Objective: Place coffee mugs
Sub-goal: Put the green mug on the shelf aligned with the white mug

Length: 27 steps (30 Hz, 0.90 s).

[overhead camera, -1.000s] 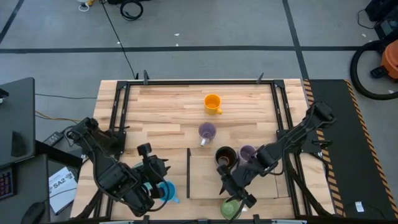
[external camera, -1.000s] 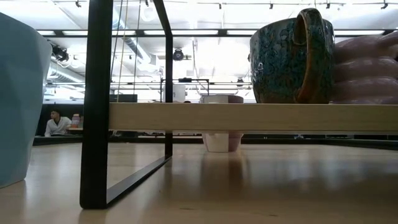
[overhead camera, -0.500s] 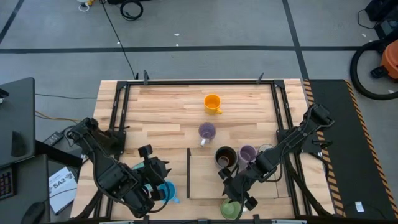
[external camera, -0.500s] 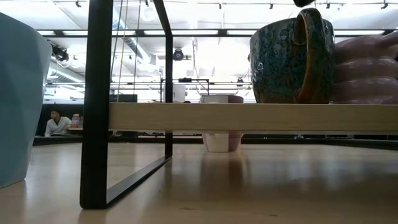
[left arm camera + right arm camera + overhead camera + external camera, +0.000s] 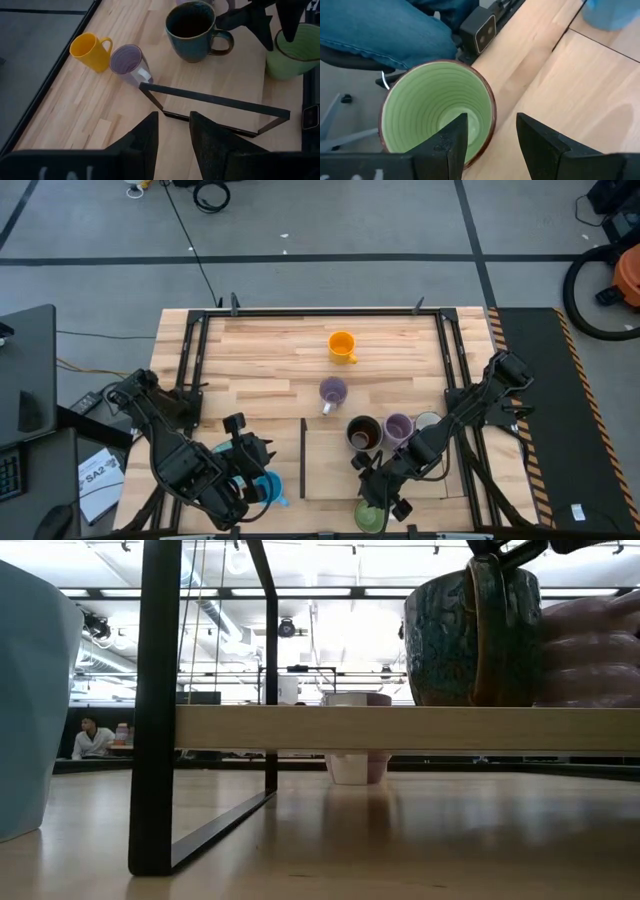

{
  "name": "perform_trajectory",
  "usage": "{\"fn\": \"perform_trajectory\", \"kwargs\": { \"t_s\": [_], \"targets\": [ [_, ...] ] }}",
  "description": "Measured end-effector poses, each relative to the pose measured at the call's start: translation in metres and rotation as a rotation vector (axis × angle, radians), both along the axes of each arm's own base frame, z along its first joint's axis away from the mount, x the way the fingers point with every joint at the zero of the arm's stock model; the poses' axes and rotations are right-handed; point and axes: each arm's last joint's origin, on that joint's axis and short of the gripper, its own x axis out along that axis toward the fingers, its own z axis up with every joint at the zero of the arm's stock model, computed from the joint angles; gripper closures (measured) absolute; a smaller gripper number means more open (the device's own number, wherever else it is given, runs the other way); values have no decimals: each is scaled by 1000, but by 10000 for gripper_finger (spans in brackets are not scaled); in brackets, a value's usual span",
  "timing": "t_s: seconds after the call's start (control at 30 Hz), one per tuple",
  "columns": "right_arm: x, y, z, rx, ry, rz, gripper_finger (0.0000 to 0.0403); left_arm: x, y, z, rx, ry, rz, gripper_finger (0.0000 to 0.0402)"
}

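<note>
The green mug (image 5: 369, 518) (image 5: 437, 112) stands upright at the table's near edge. My right gripper (image 5: 383, 492) (image 5: 492, 132) is open just above it, one finger over its hollow and one outside its rim. On the raised wooden shelf (image 5: 420, 480) stand the dark teal mug (image 5: 362, 432) (image 5: 470, 635), a purple mug (image 5: 398, 426) and the white mug (image 5: 428, 421). A second purple mug (image 5: 332, 392) and the orange mug (image 5: 342, 345) stand on the table. My left gripper (image 5: 252, 463) (image 5: 172, 130) waits open beside the bright blue mug (image 5: 268, 488).
The shelf's black frame (image 5: 215, 100) stands between the two arms. A small camera box (image 5: 484, 31) sits at the near edge by the green mug, with a person's jeans-clad legs (image 5: 390, 25) beyond it. Bare wood (image 5: 260, 360) lies toward the far left.
My right gripper has come down lower over the green mug, and its arm has drawn back from the shelf, uncovering the white mug. In the low view a dark part of its arm has come into the picture's top above the dark teal mug.
</note>
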Motion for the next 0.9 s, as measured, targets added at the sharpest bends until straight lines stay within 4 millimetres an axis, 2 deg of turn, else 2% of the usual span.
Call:
{"fn": "perform_trajectory", "kwargs": {
  "t_s": [0.67, 0.9],
  "targets": [
    [-10, 4, -4, -40, 55, 26, 230, 0, -1, 0, -3, -3, -3, 285],
    [-14, 5, -5, -54, 75, 35, 246, 0, -1, 0, -4, -4, -3, 285]
  ]
}}
